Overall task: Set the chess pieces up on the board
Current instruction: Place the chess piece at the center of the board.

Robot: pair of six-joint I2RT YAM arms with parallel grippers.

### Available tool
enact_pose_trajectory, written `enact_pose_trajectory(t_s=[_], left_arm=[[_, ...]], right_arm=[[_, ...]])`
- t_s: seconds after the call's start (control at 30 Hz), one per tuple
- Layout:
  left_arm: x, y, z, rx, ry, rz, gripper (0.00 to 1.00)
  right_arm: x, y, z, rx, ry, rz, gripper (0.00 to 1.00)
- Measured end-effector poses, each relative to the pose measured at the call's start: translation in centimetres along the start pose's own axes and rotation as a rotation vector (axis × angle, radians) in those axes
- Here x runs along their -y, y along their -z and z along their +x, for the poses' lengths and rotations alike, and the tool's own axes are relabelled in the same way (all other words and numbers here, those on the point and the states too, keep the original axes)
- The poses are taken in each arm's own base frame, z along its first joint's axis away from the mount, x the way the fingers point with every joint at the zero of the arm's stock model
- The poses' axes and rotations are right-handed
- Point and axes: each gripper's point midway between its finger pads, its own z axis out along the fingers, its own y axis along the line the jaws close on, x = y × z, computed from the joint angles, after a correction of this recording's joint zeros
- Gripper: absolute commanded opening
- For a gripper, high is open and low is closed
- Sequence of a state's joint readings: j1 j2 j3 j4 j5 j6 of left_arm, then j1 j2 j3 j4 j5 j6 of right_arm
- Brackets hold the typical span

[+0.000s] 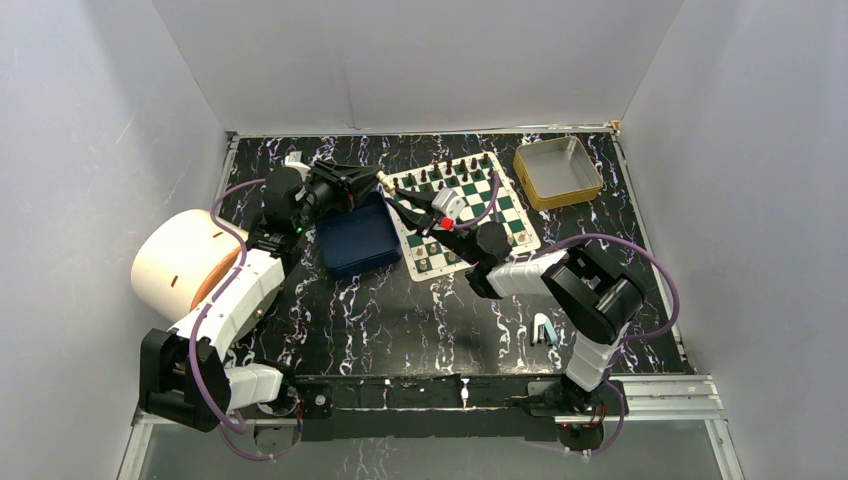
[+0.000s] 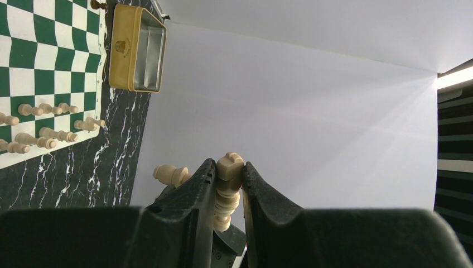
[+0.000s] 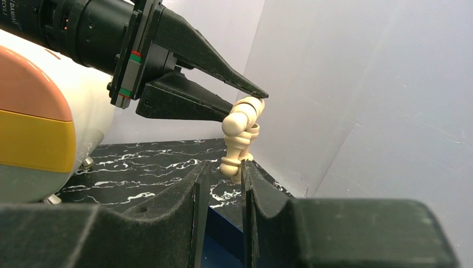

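Observation:
A cream chess piece point(image 2: 226, 195) is clamped by its head between the tips of my shut left gripper point(image 2: 227, 163), which hangs in the air above the board's left edge point(image 1: 383, 180). A second cream piece point(image 2: 169, 173) pokes out beside the left finger. In the right wrist view one piece is between the left gripper's fingertips and the other hangs below. The tips of my right gripper point(image 3: 226, 166) stand narrowly apart at their bases; whether they pinch one is not clear. The green and white board point(image 1: 530, 240) holds rows of cream pieces point(image 2: 50, 134) and dark ones.
A blue tray point(image 1: 355, 240) lies left of the board, under the left gripper. A yellow-rimmed tin point(image 1: 557, 172) stands at the back right. A big white cylinder point(image 1: 180, 262) sits by the left arm. A small pale object point(image 1: 541, 328) lies near the right arm's base.

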State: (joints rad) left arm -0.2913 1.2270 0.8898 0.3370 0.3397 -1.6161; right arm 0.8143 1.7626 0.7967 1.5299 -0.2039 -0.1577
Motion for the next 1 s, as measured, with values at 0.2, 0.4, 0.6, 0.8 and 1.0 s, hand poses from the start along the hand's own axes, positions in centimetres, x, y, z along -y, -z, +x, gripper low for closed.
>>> enact_pose_trajectory(t_s=[0.2, 0.4, 0.6, 0.8, 1.0], left_arm=[[0.0, 0.0, 0.0, 0.000, 0.000, 0.000, 0.00], [0.0, 0.0, 0.0, 0.000, 0.000, 0.000, 0.00], [0.0, 0.0, 0.0, 0.000, -0.001, 0.000, 0.00], [-0.5, 0.0, -0.1, 0.004, 0.001, -0.006, 0.00], [-0.9, -0.2, -0.3, 0.012, -0.045, -0.013, 0.00]], right_arm=[[-0.3, -0.1, -0.1, 0.001, -0.003, -0.004, 0.34], [0.1, 0.0, 0.0, -0.002, -0.003, 0.014, 0.33], [0.7, 0.0, 0.1, -0.007, -0.002, 0.053, 0.15], [0.9, 0.2, 0.3, -0.015, -0.001, 0.067, 0.09], [0.4, 2.2, -0.5, -0.030, -0.010, 0.061, 0.08]])
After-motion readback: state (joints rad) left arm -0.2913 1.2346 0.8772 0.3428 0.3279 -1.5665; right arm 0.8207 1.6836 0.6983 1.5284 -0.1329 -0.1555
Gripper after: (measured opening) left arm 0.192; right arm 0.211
